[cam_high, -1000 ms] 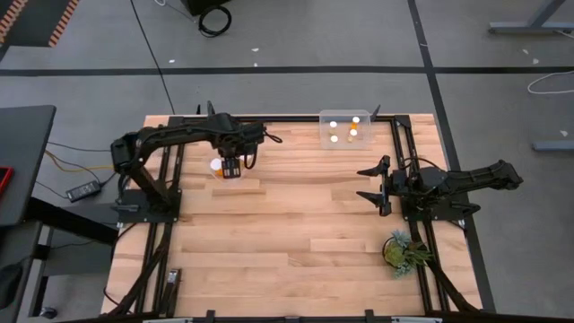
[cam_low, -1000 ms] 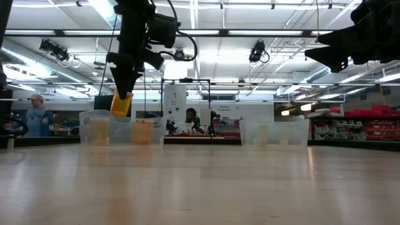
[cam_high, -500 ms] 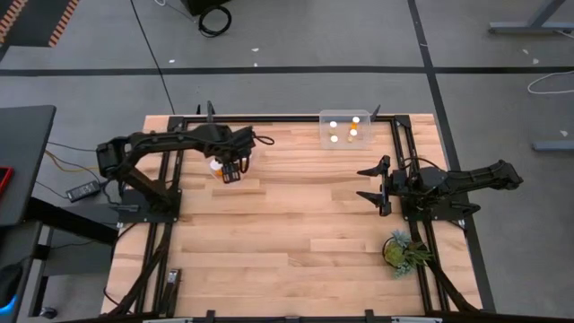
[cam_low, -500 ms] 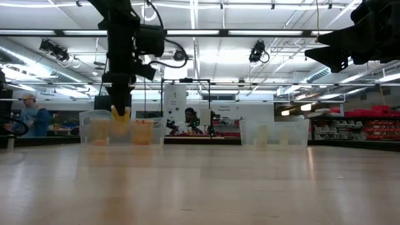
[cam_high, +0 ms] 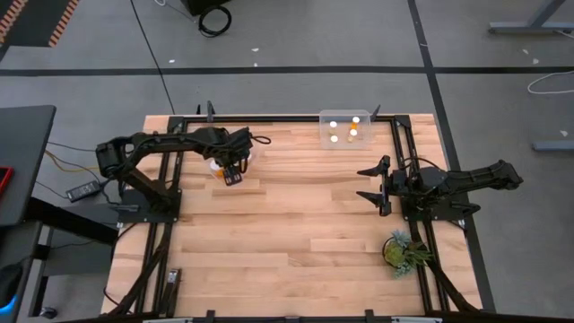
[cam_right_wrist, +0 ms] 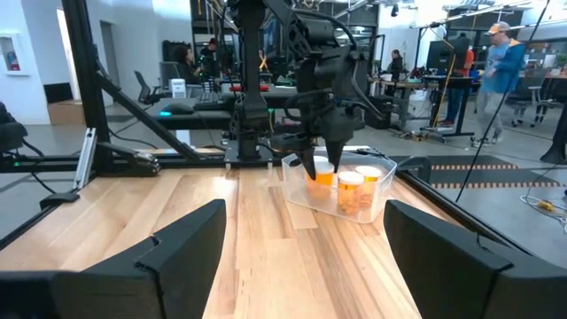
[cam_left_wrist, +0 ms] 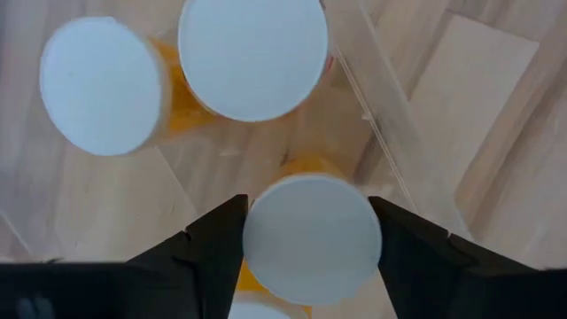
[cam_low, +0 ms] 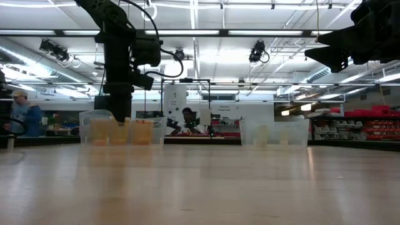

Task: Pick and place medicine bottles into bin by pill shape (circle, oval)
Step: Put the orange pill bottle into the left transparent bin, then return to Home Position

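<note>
My left gripper [cam_high: 231,172] points down into a clear bin [cam_high: 216,164] at the table's far left and is shut on an orange medicine bottle with a white cap [cam_left_wrist: 310,241]. Three other white-capped orange bottles [cam_left_wrist: 252,55] [cam_left_wrist: 97,84] stand in that bin beside it. In the low view the gripper [cam_low: 117,107] reaches into the bin [cam_low: 94,119] between the orange bottles [cam_low: 142,132]. My right gripper [cam_high: 377,184] is open and empty at the table's right side, and its fingers stand wide apart in the right wrist view [cam_right_wrist: 306,208]. My left gripper has the bottle between its two fingers [cam_left_wrist: 217,252], one on each side just below the white cap's rim [cam_left_wrist: 257,266]. The fingers come from above, pointing down. The bottle stands upright inside the bin. The cap hides where the fingers touch, and I cannot tell whether the bottle's base rests on the bin's floor.
A second clear bin [cam_high: 345,130] with several white-capped bottles stands at the far edge, right of centre. A small green potted plant [cam_high: 404,251] sits near the right front. Dark frame rails [cam_high: 269,117] run along the table's edges. People move in the room beyond the table.
My left gripper has gone down into the left bin with the bottle. The bottle hung tilted above the bin's rim a second ago and now stands upright inside the bin among the others. My right arm has kept still.
</note>
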